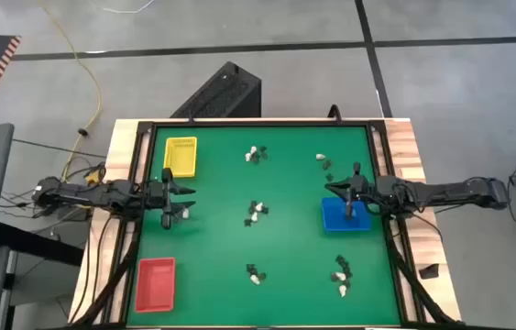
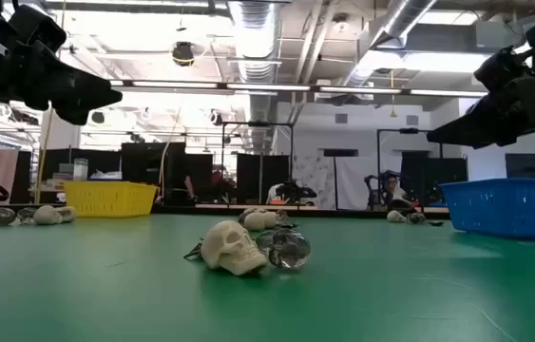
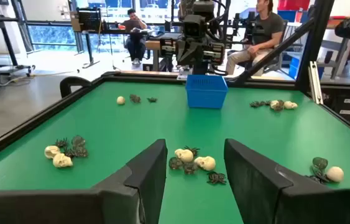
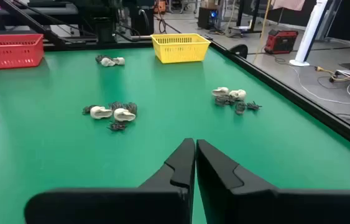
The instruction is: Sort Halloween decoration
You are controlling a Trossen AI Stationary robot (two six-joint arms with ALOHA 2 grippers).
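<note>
The green surface carries three trays: a red tray at its near left corner, a yellow tray at the far left and a blue tray at the right edge. Small clusters of Halloween decoration, cream skulls and dark spiders, lie scattered between them; the centre cluster sits roughly midway between the two arms. The left pincer hovers at the left edge with its jaws parted and nothing between them, and that cluster lies straight ahead of its fingers, so it looks the likelier to reach. The right pincer hangs over the blue tray, clenched and empty.
</note>
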